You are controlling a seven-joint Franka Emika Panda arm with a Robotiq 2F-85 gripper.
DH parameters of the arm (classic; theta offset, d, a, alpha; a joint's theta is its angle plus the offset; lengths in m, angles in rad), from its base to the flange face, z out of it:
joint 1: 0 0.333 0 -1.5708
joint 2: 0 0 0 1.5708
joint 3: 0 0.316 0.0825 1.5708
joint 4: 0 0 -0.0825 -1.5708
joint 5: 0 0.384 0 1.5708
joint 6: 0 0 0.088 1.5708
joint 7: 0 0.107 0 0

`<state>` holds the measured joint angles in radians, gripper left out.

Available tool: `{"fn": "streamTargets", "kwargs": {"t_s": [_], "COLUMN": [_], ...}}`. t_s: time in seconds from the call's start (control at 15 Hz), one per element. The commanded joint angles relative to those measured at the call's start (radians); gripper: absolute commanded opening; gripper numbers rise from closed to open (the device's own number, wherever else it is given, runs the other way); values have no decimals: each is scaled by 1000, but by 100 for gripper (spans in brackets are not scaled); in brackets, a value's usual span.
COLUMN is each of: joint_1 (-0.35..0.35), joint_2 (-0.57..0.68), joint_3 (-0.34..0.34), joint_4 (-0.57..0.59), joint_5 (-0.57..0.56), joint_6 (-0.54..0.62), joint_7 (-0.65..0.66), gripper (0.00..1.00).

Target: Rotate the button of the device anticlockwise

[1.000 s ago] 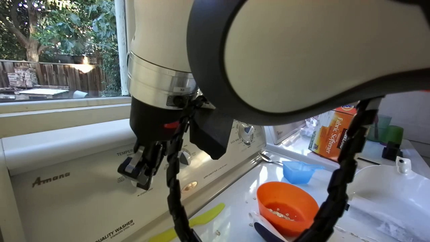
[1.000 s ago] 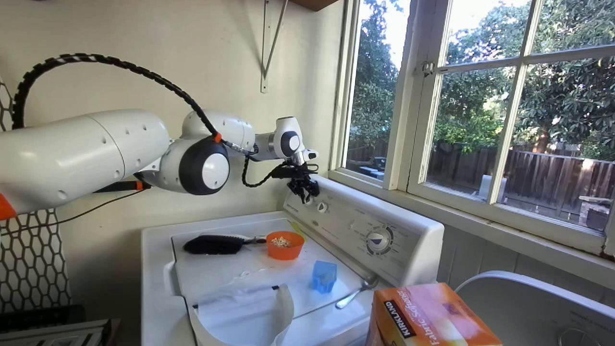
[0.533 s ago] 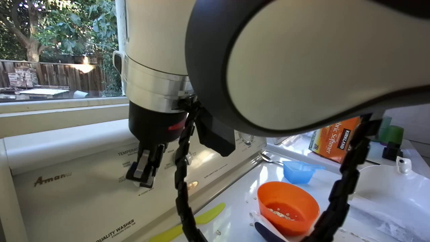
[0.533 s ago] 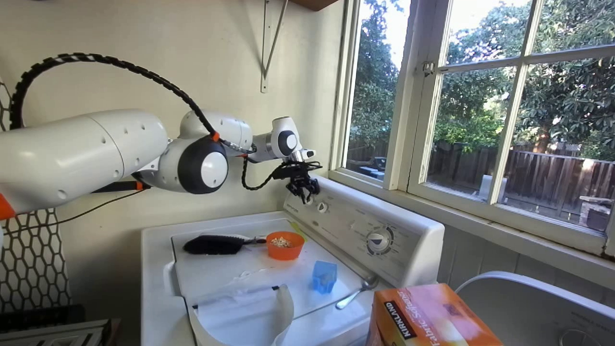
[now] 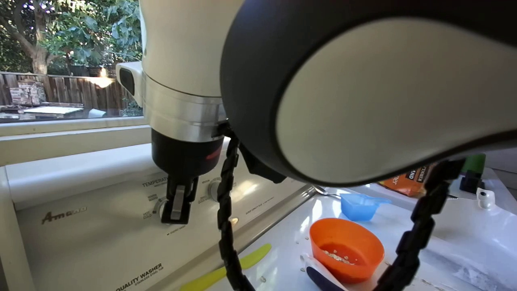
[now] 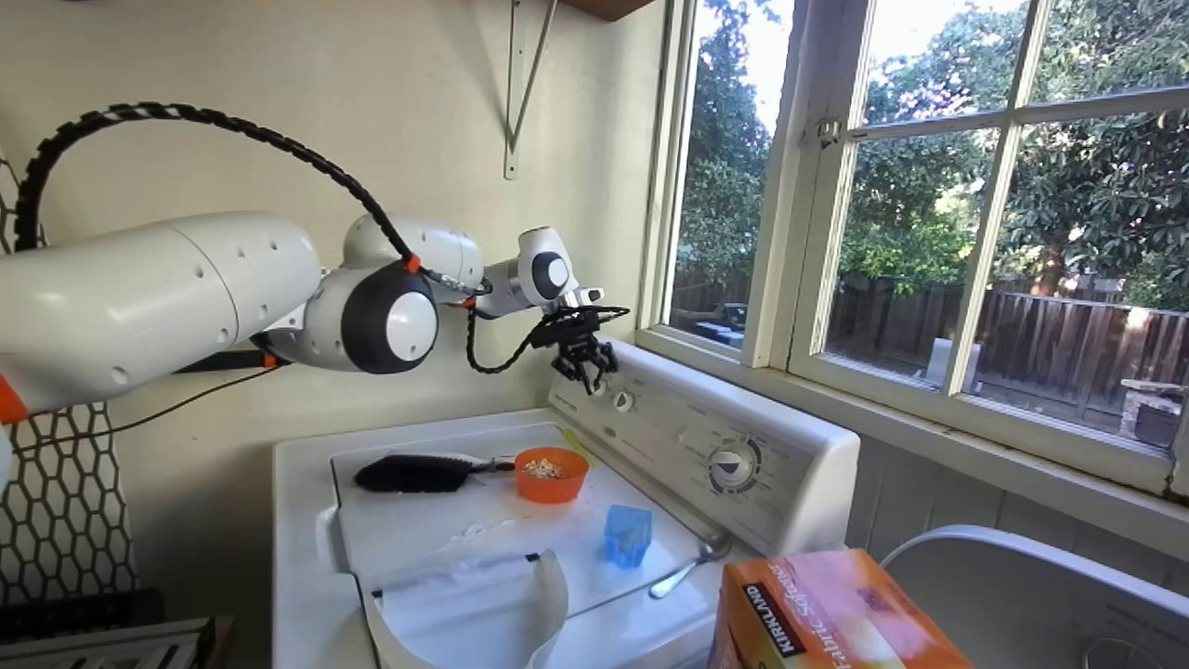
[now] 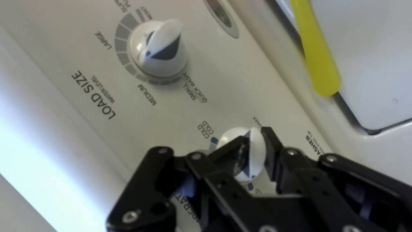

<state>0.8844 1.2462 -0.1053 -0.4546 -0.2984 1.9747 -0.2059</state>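
The washer top (image 6: 409, 539) carries a black brush (image 6: 413, 473), orange bowl (image 6: 552, 487), blue cup (image 6: 628, 536), spoon (image 6: 689, 566), yellow utensil (image 5: 252, 258) and white dustpan (image 6: 464, 595).

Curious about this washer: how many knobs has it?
3 round white ones: temperature knob, in the black pincer; load-size knob, beside it; large dial, nearest the orange cardboard box.

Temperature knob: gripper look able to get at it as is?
Likely yes: wrist view shows the gripper with its fingers flanking the temperature knob at its ridge, nothing else between; firm grip unclear.
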Motion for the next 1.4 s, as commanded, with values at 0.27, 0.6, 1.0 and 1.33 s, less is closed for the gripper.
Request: {"fn": "streamTargets", "kwargs": {"t_s": [0.27, 0.6, 1.0, 1.33], "joint_1": [17, 15, -4, -19], "joint_2": [-40, -66, -106, -142], "joint_3": [-50, -73, -24, 4], "joint_4": [-13, -3, 3, 6], "joint_5": [-70, -92, -23, 36], "joint_6": [-135, -215, -217, -230], "joint_7": [-59, -14, 170, 391], "gripper": [58, 96, 100, 100]}}
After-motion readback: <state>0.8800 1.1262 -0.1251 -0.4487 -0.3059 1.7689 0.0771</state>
